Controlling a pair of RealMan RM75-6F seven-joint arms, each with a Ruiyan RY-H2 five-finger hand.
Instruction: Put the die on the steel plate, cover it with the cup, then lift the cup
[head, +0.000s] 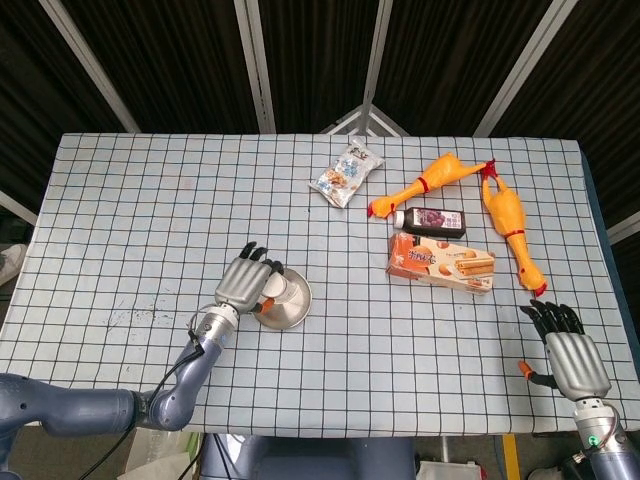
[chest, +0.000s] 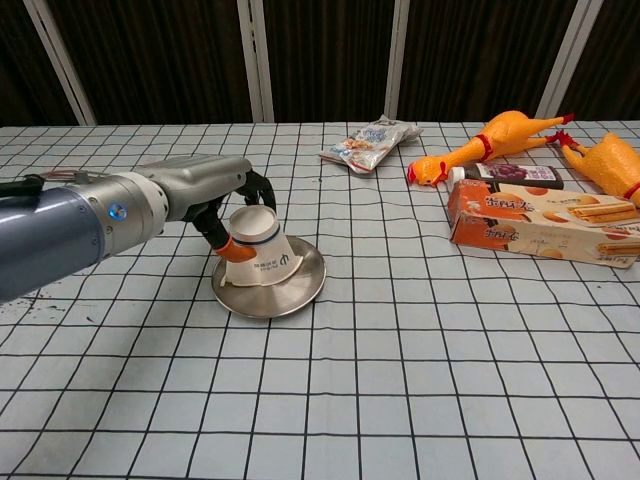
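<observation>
An upturned white paper cup (chest: 260, 257) stands, slightly tilted, on the round steel plate (chest: 301, 290) left of the table's middle. My left hand (chest: 203, 192) grips the cup from the left, its fingers curled round the upper part. In the head view the left hand (head: 243, 283) partly covers the cup (head: 285, 291) and the plate (head: 287, 319). The die is hidden; I cannot tell whether it lies under the cup. My right hand (head: 568, 357) hovers at the table's front right corner, fingers spread, holding nothing.
On the right half lie a snack bag (chest: 369, 144), two yellow rubber chickens (chest: 490, 140) (chest: 612, 160), a dark bottle (chest: 510, 175) and a biscuit box (chest: 540, 224). A checked cloth covers the table.
</observation>
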